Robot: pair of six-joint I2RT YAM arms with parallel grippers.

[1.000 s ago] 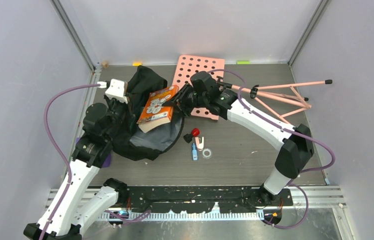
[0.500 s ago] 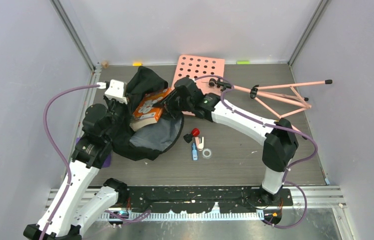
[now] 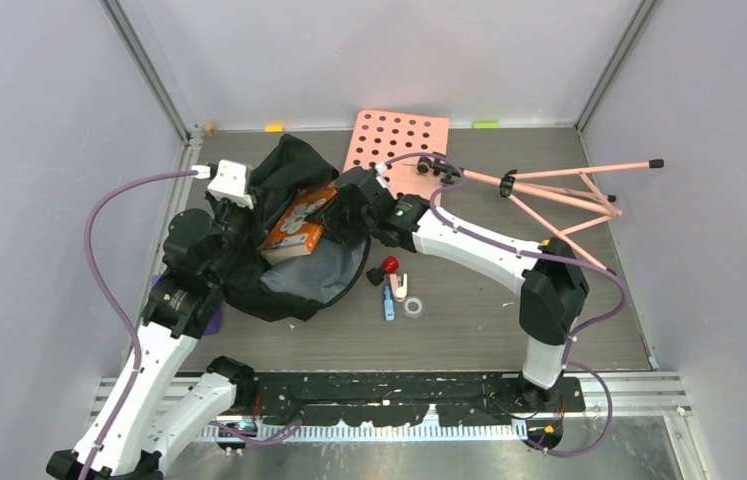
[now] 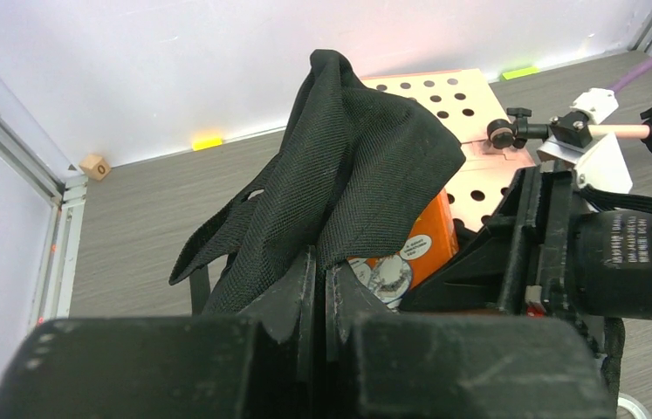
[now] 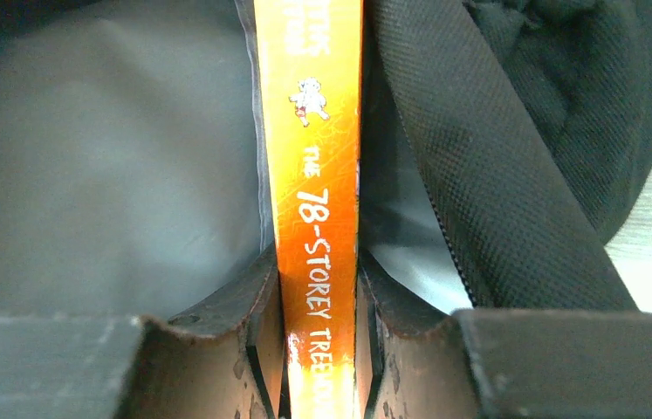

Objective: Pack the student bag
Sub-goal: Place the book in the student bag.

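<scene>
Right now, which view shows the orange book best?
Right wrist: the book spine fills the centre, title readable, clamped in the right gripper. Top external shows its cover at the student bag mouth, partly hidden. Left wrist shows just an orange sliver behind bag fabric.

A large black soft fabric backpack (image 3: 289,170) lies on the left half of the grey wood-grain table (image 3: 509,300). An orange paperback book (image 3: 294,225) sits partly inside its mouth. Behind the backpack and to its right lies a pink perforated flat board (image 3: 404,135), with a pink folding metal stand (image 3: 559,190) farther right. A small red knob (image 3: 390,264), a small blue plastic piece (image 3: 387,305) and a clear ring (image 3: 413,306) lie just before the backpack's right edge.
</scene>
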